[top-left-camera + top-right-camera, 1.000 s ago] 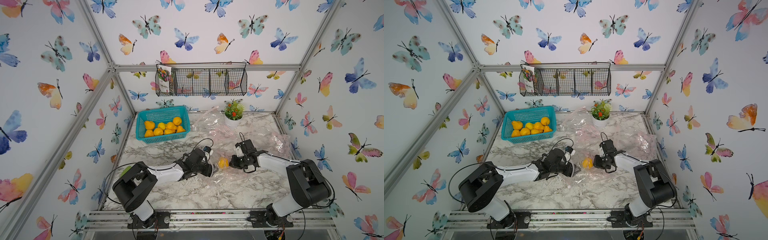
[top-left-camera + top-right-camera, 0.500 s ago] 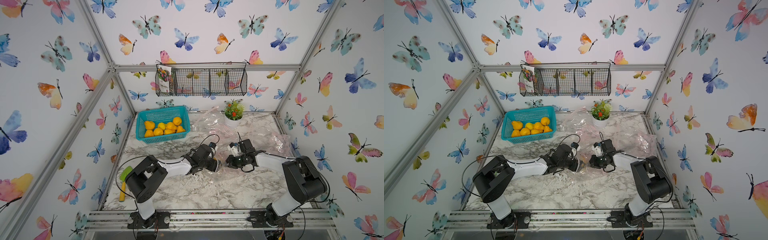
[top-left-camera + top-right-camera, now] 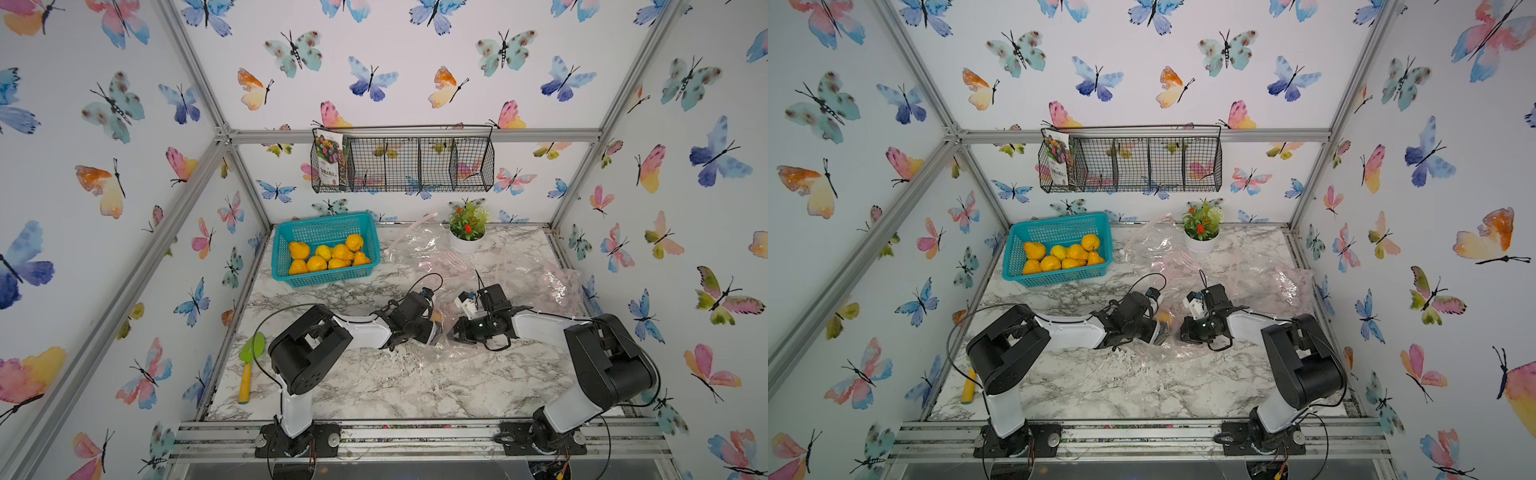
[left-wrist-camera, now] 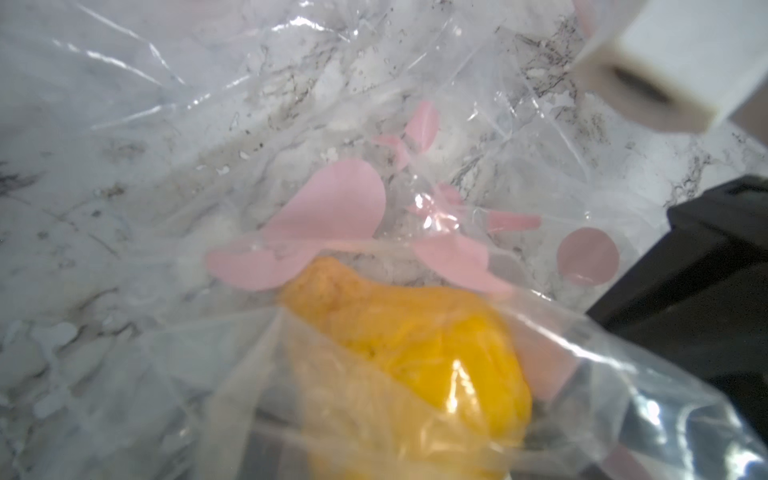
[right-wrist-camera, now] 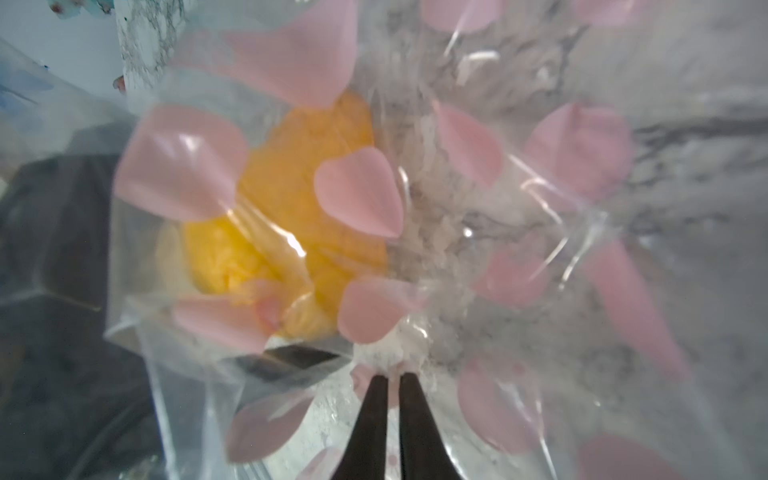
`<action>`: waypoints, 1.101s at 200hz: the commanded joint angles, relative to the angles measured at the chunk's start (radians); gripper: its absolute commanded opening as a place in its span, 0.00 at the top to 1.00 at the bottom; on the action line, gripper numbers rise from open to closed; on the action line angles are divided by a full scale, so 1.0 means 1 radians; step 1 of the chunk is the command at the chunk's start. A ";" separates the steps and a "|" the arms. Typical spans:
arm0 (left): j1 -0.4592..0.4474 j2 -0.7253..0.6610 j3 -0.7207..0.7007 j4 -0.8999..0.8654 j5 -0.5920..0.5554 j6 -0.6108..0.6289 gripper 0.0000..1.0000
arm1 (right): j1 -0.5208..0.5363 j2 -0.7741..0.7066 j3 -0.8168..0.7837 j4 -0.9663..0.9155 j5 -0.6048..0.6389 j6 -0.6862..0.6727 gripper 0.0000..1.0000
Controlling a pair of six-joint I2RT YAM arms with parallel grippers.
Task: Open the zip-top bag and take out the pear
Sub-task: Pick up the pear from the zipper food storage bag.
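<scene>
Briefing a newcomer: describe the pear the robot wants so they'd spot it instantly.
On the marble table, find the clear, pink-petalled zip-top bag where the left gripper and right gripper meet. The pear is the lone yellow one inside it, unlike those piled in the teal basket.

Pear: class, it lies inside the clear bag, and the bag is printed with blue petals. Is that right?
No: the petals are pink, not blue, as the right wrist view shows. The pear does lie inside the clear bag.
</scene>
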 commanded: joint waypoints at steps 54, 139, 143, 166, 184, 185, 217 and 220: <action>0.002 -0.014 -0.005 -0.013 -0.033 0.038 0.49 | 0.006 -0.049 -0.003 -0.079 0.220 0.045 0.91; 0.023 -0.304 -0.208 -0.135 0.125 0.030 0.54 | -0.140 -0.051 -0.017 -0.039 0.288 0.105 0.92; 0.027 -0.318 -0.216 -0.148 0.131 0.029 0.55 | -0.149 -0.053 -0.016 -0.042 0.291 0.103 0.92; 0.072 -0.386 -0.230 -0.242 0.179 0.037 0.57 | -0.187 -0.063 -0.001 -0.073 0.310 0.084 0.92; 0.123 -0.456 -0.229 -0.332 0.187 0.050 0.57 | -0.195 -0.076 0.018 -0.097 0.323 0.070 0.92; 0.126 -0.460 -0.229 -0.337 0.185 0.051 0.58 | -0.194 -0.076 0.019 -0.098 0.324 0.069 0.92; 0.241 -0.567 -0.173 -0.489 0.189 0.116 0.59 | -0.197 -0.075 0.054 -0.133 0.337 0.061 0.90; 0.256 -0.573 -0.166 -0.501 0.202 0.126 0.59 | -0.196 -0.075 0.058 -0.135 0.338 0.061 0.90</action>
